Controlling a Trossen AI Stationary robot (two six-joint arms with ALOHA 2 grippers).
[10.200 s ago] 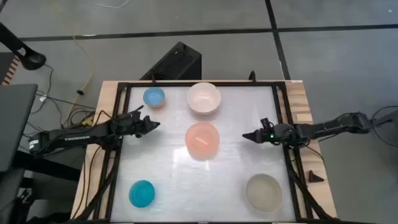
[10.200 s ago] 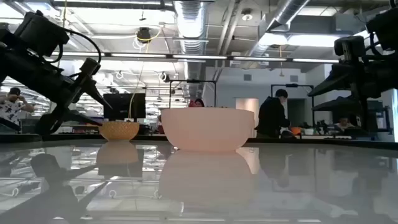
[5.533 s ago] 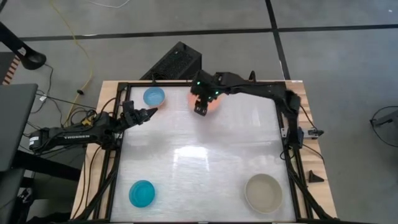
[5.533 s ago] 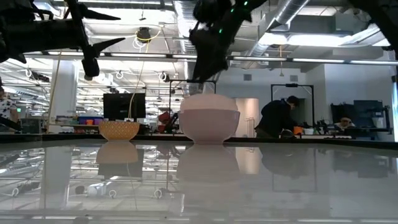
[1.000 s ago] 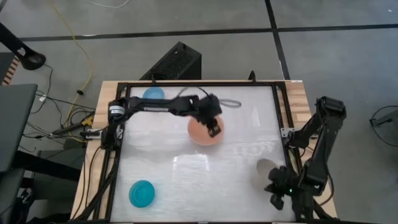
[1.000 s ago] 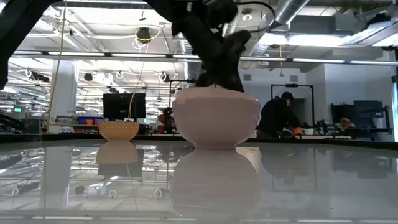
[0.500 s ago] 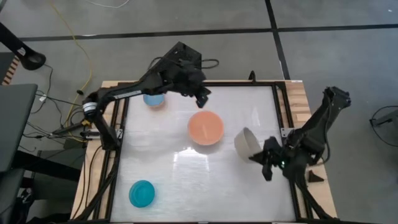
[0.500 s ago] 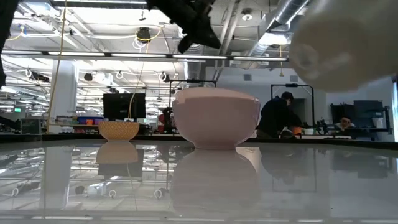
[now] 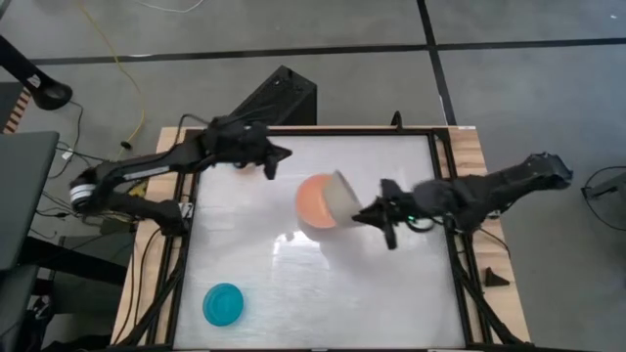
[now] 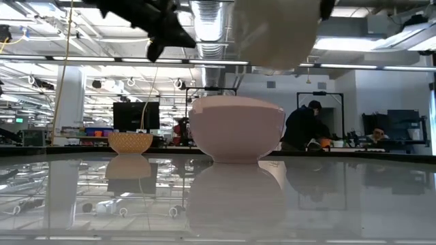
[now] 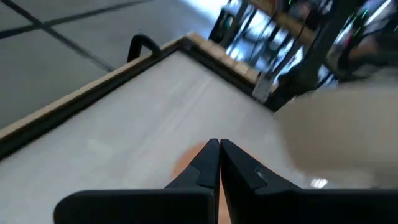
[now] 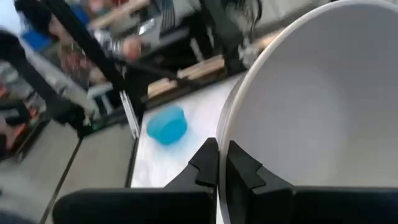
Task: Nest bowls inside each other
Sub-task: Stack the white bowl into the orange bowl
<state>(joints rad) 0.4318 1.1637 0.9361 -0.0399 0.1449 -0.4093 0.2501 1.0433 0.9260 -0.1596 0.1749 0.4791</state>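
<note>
A salmon-pink bowl (image 9: 315,202) sits inside a white bowl (image 10: 236,139) at the table's middle. Just above their right side hangs a grey-beige bowl (image 9: 338,195), tipped on its side, with my right gripper (image 9: 362,216) shut on it. In the low view this bowl (image 10: 276,30) is high above the stack. My left gripper (image 9: 282,154) is shut and empty, raised above the table to the far left of the stack. A teal-blue bowl (image 9: 224,304) rests on its base at the near left. The right wrist view shows a small blue bowl (image 12: 166,124); which one I cannot tell. My right gripper pinches the grey-beige bowl's rim (image 12: 225,127), one finger inside the bowl and one outside. The fingers come nearly level from the table's right. The bowl is lifted clear and tipped so its inside (image 12: 311,106) faces the wrist camera.
Bare white tabletop (image 9: 323,293) lies along the near side between the teal-blue bowl and the right edge. A black frame (image 9: 186,225) runs round the table. A black box (image 9: 279,96) stands on the floor beyond the far edge.
My right gripper has lifted the grey-beige bowl from the near right corner and carried it up and toward the table's middle, tipping it onto its side above the stack. My left gripper has left the salmon-pink bowl, risen and drawn back toward the far left, now shut.
</note>
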